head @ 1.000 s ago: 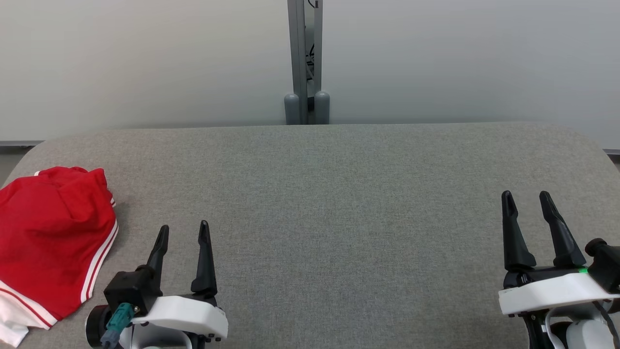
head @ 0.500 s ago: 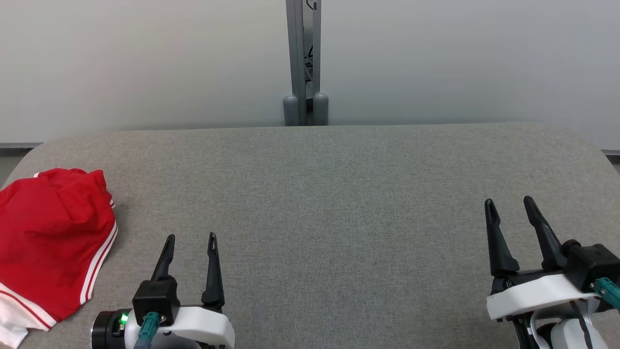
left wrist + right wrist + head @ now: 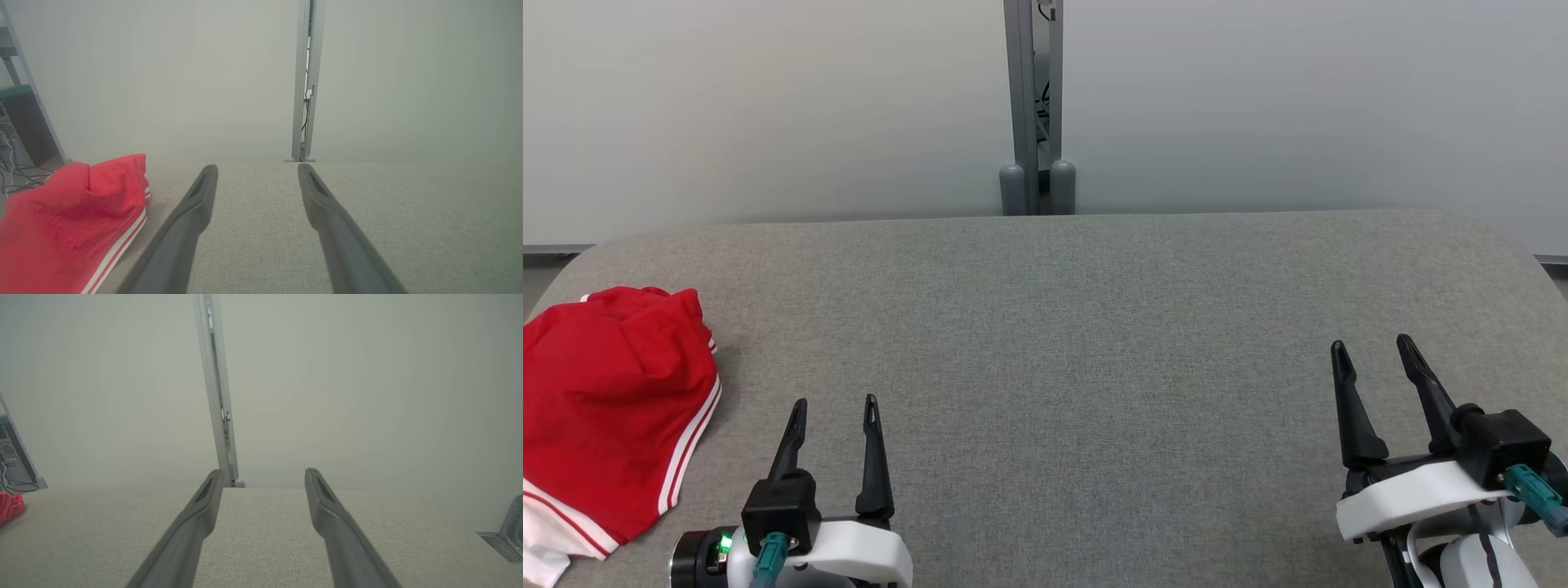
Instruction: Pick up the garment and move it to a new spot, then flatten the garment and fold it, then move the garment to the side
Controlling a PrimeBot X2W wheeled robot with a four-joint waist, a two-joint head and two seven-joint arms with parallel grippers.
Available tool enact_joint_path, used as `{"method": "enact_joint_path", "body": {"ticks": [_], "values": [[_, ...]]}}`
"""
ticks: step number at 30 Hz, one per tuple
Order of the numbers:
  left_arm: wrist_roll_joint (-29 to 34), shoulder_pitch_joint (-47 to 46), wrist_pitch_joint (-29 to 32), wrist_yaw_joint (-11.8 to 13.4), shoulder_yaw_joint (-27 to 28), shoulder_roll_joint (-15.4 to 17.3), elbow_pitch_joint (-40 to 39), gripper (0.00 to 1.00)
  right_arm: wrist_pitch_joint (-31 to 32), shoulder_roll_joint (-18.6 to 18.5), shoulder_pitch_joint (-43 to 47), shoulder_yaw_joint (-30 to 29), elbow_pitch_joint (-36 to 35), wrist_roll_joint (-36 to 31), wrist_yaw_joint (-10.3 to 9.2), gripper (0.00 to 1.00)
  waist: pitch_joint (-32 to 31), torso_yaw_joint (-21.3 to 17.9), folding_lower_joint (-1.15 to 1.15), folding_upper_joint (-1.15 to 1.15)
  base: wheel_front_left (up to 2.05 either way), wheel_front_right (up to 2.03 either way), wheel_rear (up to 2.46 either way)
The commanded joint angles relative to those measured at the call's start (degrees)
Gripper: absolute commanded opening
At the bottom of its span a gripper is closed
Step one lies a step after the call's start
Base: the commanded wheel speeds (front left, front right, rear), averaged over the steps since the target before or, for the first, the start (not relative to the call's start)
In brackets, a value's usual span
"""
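At the table's left edge: garment (image 3: 609,408), red with white stripes, lying in a loose mound rather than flat.
Table (image 3: 1054,367): grey cloth top.
Left gripper (image 3: 836,400): near side, just right of the garment and not touching it. Fingers spread, holding nothing.
Right gripper (image 3: 1370,341): near right, well apart from the garment. Fingers spread, holding nothing.
Done: probably nothing, since the mound shows no neat fold.
Remaining: pick-up, move to a new spot, flattening, folding, setting aside.
Next: likely a reach by the left gripper toward the garment.

Right gripper (image 3: 1370,341) drew back, inward; left gripper (image 3: 836,400) drew back slightly.
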Motion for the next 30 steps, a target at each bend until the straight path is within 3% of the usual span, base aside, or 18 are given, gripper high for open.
{"method": "enact_joint_path", "body": {"ticks": [1, 8, 30], "values": [[0.77, 0.41, -0.29, -0.22, 0.34, 0.42, -0.01, 1.0, -0.6, -0.51, -0.42, 0.15, 0.25, -1.05, 0.25, 1.0, -0.02, -0.01, 0.0, 0.0, 0.0, 0.0, 0.0], [0.84, 0.37, -1.22, -3.2, 2.22, -0.27, 2.41, 1.0, -1.18, -0.56, -1.22, -0.15, 1.66, -1.63, 0.2, 1.0, -0.04, -0.11, 0.0, 0.0, 0.0, 0.0, 0.0], [0.67, 0.22, -1.73, -3.24, 1.22, -0.29, 3.17, 1.0, -1.58, -0.59, -0.83, 0.33, 3.37, -1.45, 0.22, 1.0, -0.35, 0.86, 0.0, 0.0, 0.0, 0.0, 0.0]]}}
